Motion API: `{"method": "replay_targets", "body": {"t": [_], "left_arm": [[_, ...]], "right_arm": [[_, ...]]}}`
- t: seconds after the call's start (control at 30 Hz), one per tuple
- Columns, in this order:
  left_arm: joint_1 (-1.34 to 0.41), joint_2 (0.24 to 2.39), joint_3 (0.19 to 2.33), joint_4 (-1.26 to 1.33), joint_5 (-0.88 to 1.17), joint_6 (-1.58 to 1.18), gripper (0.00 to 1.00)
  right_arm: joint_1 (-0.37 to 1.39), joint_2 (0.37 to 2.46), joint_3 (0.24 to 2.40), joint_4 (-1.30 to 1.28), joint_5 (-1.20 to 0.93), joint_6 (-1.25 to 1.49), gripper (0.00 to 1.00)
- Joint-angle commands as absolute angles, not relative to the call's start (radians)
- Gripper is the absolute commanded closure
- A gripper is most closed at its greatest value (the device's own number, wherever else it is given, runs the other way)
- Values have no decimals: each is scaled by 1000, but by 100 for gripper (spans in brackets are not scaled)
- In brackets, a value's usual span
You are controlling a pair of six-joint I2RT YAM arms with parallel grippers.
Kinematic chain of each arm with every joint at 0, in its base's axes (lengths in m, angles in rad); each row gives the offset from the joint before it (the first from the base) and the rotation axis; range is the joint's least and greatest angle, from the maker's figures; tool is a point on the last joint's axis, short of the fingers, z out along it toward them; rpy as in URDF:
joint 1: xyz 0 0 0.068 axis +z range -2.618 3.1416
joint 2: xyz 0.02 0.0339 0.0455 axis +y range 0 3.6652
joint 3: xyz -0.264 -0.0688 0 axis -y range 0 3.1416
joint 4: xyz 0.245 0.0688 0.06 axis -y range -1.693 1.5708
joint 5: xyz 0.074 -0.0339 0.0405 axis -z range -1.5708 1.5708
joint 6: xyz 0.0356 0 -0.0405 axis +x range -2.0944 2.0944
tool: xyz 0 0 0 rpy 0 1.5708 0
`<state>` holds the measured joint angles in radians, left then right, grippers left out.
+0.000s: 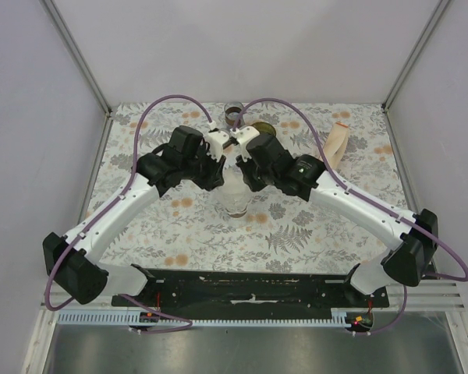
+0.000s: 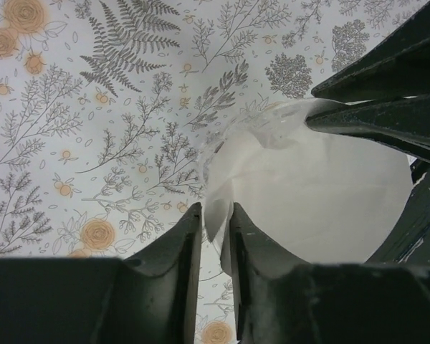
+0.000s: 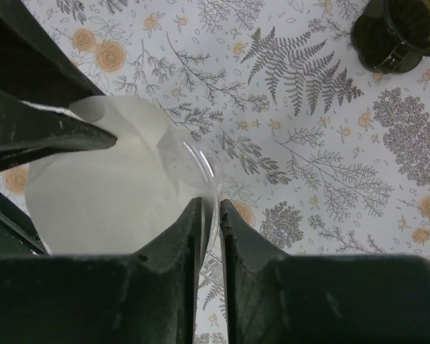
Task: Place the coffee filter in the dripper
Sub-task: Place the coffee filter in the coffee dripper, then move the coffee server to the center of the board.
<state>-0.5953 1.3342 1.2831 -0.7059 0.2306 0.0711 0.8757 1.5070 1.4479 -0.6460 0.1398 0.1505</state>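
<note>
The white paper coffee filter (image 2: 322,193) sits in the mouth of a clear glass dripper (image 1: 234,201) at the table's middle. My left gripper (image 2: 215,208) is shut on a folded edge of the filter at the dripper's rim. My right gripper (image 3: 211,203) is shut on the dripper's clear glass rim (image 3: 201,161), with the filter (image 3: 100,193) just to its left. In the top view the left gripper (image 1: 222,173) and the right gripper (image 1: 246,173) meet over the dripper. The dark olive-green glass cup stands apart behind the dripper, and shows in the right wrist view (image 3: 398,32) at top right.
A clear glass jar (image 1: 234,115) stands at the back, left of the cup. A long pale peach packet (image 1: 337,146) lies at the back right. The floral tablecloth (image 1: 179,226) covers the table, with walls on three sides.
</note>
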Motion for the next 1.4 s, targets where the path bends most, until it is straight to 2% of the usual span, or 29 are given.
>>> {"method": "replay_targets", "body": {"t": [0.0, 0.03, 0.13, 0.63, 0.8, 0.93, 1.1, 1.23, 1.37], "left_arm": [[-611, 1313, 1281, -752, 275, 80, 61], [-612, 1309, 1285, -753, 279, 81, 55], [-612, 1296, 1304, -758, 291, 83, 45], [-611, 1243, 1367, -785, 318, 103, 20], [-611, 1229, 1385, -795, 295, 103, 16], [-597, 1207, 1394, -796, 236, 107, 12], [-537, 1181, 1393, -778, 216, 89, 11], [-477, 1175, 1379, -772, 224, 69, 13], [-384, 1167, 1356, -750, 253, 51, 13]], "right_arm": [[888, 1476, 1437, -591, 132, 117, 75], [888, 1473, 1434, -591, 130, 115, 70], [888, 1465, 1430, -588, 130, 114, 63], [890, 1342, 1443, -587, 86, 72, 38], [881, 1249, 1395, -562, 35, 61, 36], [832, 1134, 1249, -506, 11, 139, 36], [692, 1029, 1007, -395, -110, 300, 42], [629, 1023, 855, -305, -126, 392, 48], [594, 1109, 741, -148, -184, 471, 50]]}}
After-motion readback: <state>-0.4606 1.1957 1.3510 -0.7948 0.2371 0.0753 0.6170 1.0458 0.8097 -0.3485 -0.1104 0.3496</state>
